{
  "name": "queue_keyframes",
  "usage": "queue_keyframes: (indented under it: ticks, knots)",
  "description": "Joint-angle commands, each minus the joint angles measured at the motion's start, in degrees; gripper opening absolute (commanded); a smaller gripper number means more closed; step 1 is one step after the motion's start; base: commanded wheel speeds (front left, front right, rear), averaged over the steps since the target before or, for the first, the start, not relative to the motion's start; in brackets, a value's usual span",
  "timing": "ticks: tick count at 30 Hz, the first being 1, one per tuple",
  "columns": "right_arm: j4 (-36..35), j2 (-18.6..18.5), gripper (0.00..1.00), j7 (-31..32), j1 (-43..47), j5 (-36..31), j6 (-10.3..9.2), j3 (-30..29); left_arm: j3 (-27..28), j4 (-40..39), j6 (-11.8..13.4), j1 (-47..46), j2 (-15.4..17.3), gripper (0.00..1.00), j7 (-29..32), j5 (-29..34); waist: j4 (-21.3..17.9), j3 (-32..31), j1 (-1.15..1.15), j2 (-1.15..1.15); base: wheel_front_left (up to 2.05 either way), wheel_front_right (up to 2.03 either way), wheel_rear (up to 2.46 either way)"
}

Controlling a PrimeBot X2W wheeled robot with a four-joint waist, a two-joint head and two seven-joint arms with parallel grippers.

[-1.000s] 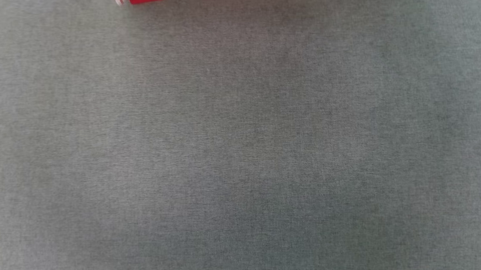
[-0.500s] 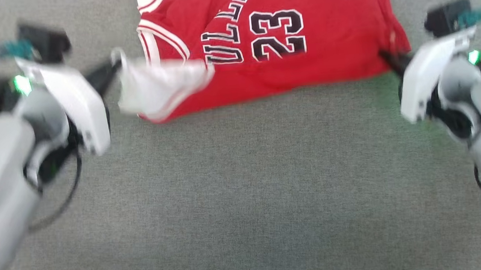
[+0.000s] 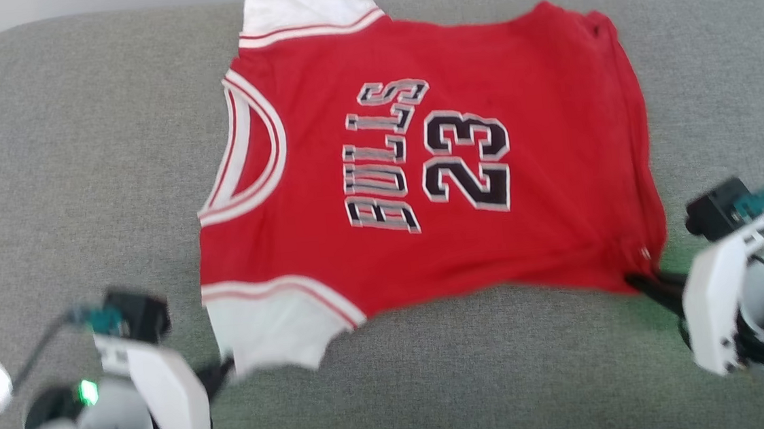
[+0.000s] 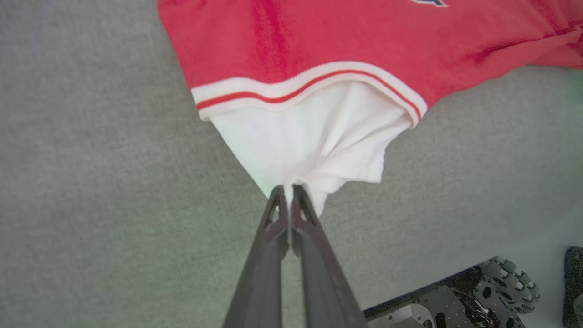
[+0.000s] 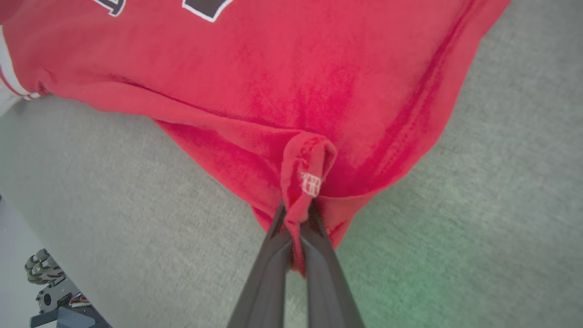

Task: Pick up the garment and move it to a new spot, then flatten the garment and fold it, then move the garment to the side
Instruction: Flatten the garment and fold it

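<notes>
Garment (image 3: 467, 255) is being held spread nearly flat, front side up, on a grey cushion (image 3: 78, 163), w/ its length running across the head view: neck opening (image 3: 251, 153) toward the robot's left, bottom hem toward its right. Black "BULLS" lettering (image 3: 384, 156) & no. 23 are being shown sideways near the middle. Far white sleeve (image 3: 298, 10) is lying flat near the cushion's back edge. Near white sleeve (image 3: 268, 326) is being pinched by the left gripper (image 3: 227, 373). In the left wrist view its fingers (image 4: 273, 237) are being pressed together on a gathered tip of white fabric, which is being drawn into a cone below the red-&-white striped trim (image 4: 300, 86). Near hem corner (image 3: 638, 259) is being clamped by the right gripper (image 3: 634, 282). In the right wrist view a bunched fold of red fabric, w/ a small white tag (image 5: 312, 184) on it, is being squeezed btw. the closed fingers (image 5: 268, 264). Both gripped corners are being held at the garment's near edge, & red fabric btw. them is lying on the cushion w/ light creases. Part of a wheeled base (image 4: 460, 300) is being shown beyond the cushion's edge.
</notes>
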Motion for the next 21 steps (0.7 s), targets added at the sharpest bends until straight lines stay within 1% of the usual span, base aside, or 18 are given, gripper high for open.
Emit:
queue_keyframes:
  ticks: [1, 2, 6, 10, 12, 15, 18, 21]
  knots:
    - [-1.7, -1.0, 0.0, 1.5, 2.5, 0.3, -0.06, -1.0, -0.3, -1.7, 1.7, 2.5, 1.0, 0.0, 0.3, -0.9, 0.0, 0.0, 0.0, 0.0, 0.0, 0.0, 0.0]
    - [-1.7, -1.0, 0.0, 1.5, 2.5, 0.3, -0.06, -1.0, -0.3, -1.7, 1.7, 2.5, 1.0, 0.0, 0.3, -0.9, 0.0, 0.0, 0.0, 0.0, 0.0, 0.0, 0.0]
    - [-8.0, -3.3, 0.0, 6.0, 8.7, 1.2, -0.05, -3.0, -1.5, -6.4, 5.7, 7.5, 2.7, 0.0, 1.0, -2.7, 0.0, 0.1, 0.0, 0.0, 0.0, 0.0, 0.0]
    - [-12.3, -4.1, 0.0, 9.8, 14.0, 2.8, -0.04, -5.7, -3.2, -9.3, 8.0, 10.7, 2.7, 0.0, 2.3, -3.9, 0.0, 0.6, 0.0, 0.0, 0.0, 0.0, 0.0]
    - [-14.0, -4.5, 0.0, 11.3, 16.2, 3.4, -0.04, -6.7, -3.8, -10.1, 8.6, 11.6, 3.0, 0.0, 3.0, -4.2, 0.0, 0.9, 0.0, 0.0, 0.0, 0.0, 0.0]
    - [-15.6, -3.8, 0.0, 11.7, 18.5, 3.7, -0.04, -8.9, -4.0, -10.6, 9.1, 12.2, 3.2, 0.0, 3.8, -4.8, 0.0, 1.4, 0.0, 0.0, 0.0, 0.0, 0.0]
    - [-16.8, -2.5, 0.0, 11.1, 19.8, 3.0, -0.04, -11.5, -2.8, -11.1, 9.2, 10.8, 4.2, 0.0, 3.3, -4.9, -0.1, 1.8, 0.0, 0.0, 0.0, 0.0, 0.0]
    - [-18.1, -0.9, 0.0, 10.9, 20.2, 2.6, -0.05, -14.7, -0.6, -12.1, 8.5, 8.3, 5.7, 0.0, 2.5, -4.0, -0.2, 2.3, 0.0, 0.0, 0.0, 0.0, 0.0]
